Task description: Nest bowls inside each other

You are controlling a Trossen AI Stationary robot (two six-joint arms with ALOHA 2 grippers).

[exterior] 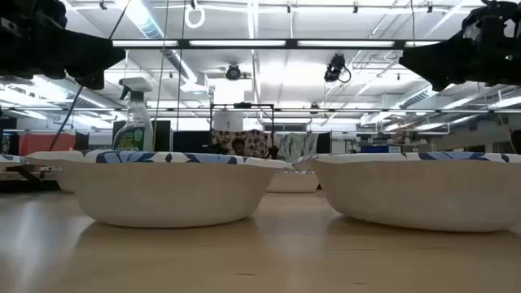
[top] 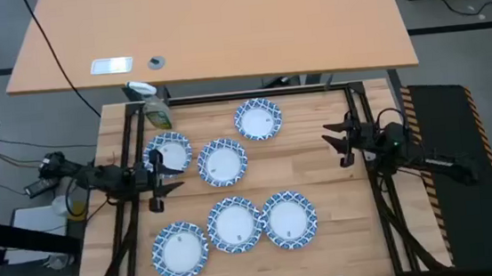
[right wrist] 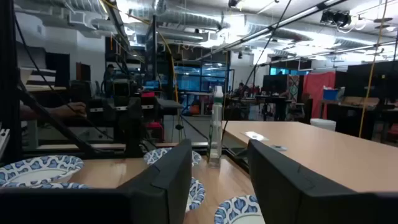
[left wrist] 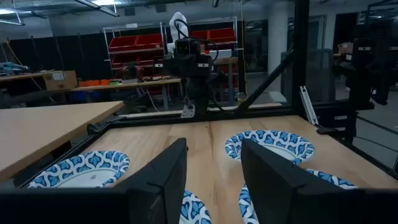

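Observation:
Six white bowls with blue patterned rims stand apart on the wooden table, each on its base: one at the far middle (top: 258, 119), two at the left (top: 168, 152) (top: 222, 161), and three in the near row (top: 180, 250) (top: 234, 223) (top: 289, 219). My left gripper (top: 160, 178) hovers open and level above the table's left side, beside the leftmost bowl; in its wrist view (left wrist: 213, 163) nothing is between the fingers. My right gripper (top: 339, 144) hovers open at the right side, also with nothing between its fingers (right wrist: 217, 163). In the low view both grippers hang well above the bowls.
A green-yellow spray bottle (top: 156, 110) stands at the table's far left corner, behind the left gripper. A dark frame (top: 225, 97) runs around the table's edges. Bare wood lies between the far bowl and the right gripper.

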